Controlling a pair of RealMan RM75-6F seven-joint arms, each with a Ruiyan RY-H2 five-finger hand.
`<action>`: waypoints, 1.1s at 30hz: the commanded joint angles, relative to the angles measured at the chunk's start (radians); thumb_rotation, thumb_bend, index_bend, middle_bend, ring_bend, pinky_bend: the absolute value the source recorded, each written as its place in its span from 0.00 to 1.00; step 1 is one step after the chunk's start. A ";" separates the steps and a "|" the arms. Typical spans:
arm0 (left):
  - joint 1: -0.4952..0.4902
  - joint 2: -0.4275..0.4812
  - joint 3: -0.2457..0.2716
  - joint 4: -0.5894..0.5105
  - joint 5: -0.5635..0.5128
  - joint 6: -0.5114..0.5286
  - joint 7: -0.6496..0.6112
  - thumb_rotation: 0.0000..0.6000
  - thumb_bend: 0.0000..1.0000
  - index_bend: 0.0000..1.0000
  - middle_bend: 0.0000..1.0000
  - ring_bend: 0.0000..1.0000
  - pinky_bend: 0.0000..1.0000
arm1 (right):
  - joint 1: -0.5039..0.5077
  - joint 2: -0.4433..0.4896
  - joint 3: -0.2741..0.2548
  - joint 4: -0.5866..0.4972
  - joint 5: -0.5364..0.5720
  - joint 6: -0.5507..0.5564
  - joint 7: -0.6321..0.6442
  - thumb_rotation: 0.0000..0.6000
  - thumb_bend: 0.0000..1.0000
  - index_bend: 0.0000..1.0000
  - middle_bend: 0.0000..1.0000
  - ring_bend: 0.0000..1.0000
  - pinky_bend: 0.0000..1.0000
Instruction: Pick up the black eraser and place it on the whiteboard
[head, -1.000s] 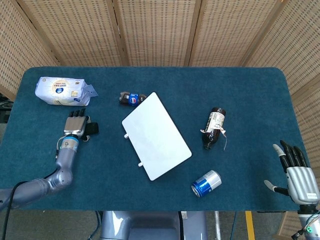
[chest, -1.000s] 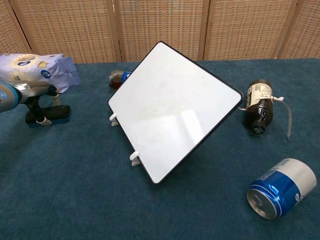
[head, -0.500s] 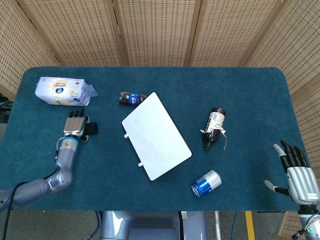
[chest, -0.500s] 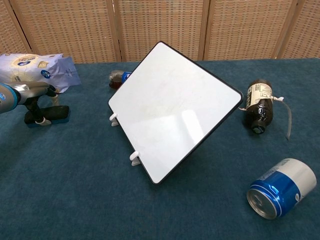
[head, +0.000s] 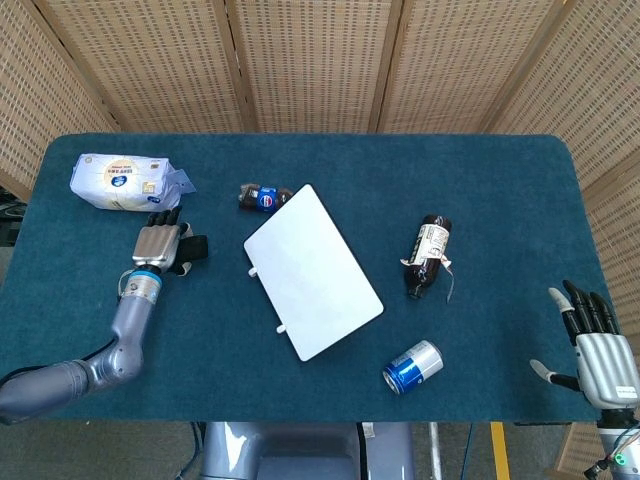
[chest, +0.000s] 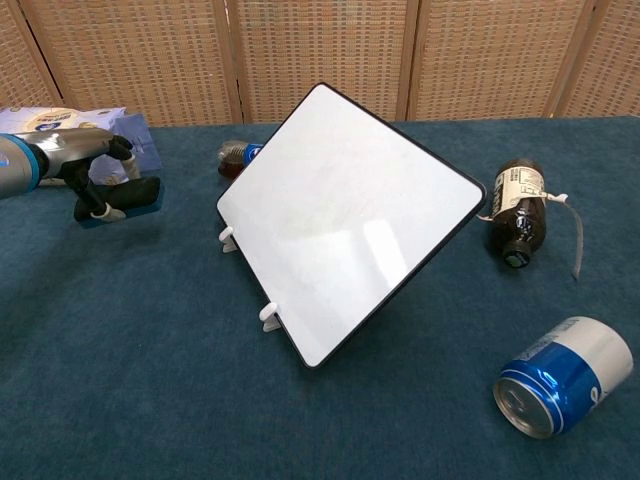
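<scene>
Woven rattan screen panels (head: 310, 60) stand behind a surface covered in dark teal felt (head: 480, 180), and near its middle lies the flat white rectangular whiteboard with a thin black rim (head: 312, 270), set at a slant and propped on small white clips along its lower left edge. Well to the left of the whiteboard, the robot's left hand (head: 160, 246), silver with black fingers (chest: 92, 205), is curled around the black rectangular eraser with a blue underside (chest: 128, 196); in the chest view the eraser sits clear of the felt, pinched between thumb and fingers, so it is held in the air and not on the board. Just behind that hand, further from the whiteboard, rests a pale blue and white plastic packet (head: 122, 180). Tucked against the whiteboard's far corner lies a small dark bottle with a blue label (head: 262, 197). To the right of the whiteboard lies a brown glass bottle with a white label (head: 428, 254) on its side, and nearer the front edge, to the lower right of the board, a blue and silver drinks can (head: 412, 366) lies on its side. Far to the right of the whiteboard, the right hand (head: 598, 358) hangs at the surface's edge with fingers spread apart and nothing in them.
</scene>
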 joint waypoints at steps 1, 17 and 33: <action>0.006 0.038 -0.021 -0.085 0.071 0.045 -0.032 1.00 0.30 0.40 0.00 0.00 0.00 | 0.000 0.000 -0.001 -0.001 -0.001 0.000 -0.002 1.00 0.00 0.00 0.00 0.00 0.00; -0.015 0.049 -0.025 -0.332 0.457 0.236 -0.023 1.00 0.30 0.41 0.00 0.00 0.00 | -0.004 0.005 0.002 0.001 0.005 0.004 0.020 1.00 0.00 0.00 0.00 0.00 0.00; -0.073 -0.101 0.000 -0.139 0.650 0.220 -0.086 1.00 0.29 0.42 0.00 0.00 0.00 | -0.011 0.020 0.009 0.000 0.017 0.011 0.060 1.00 0.00 0.00 0.00 0.00 0.00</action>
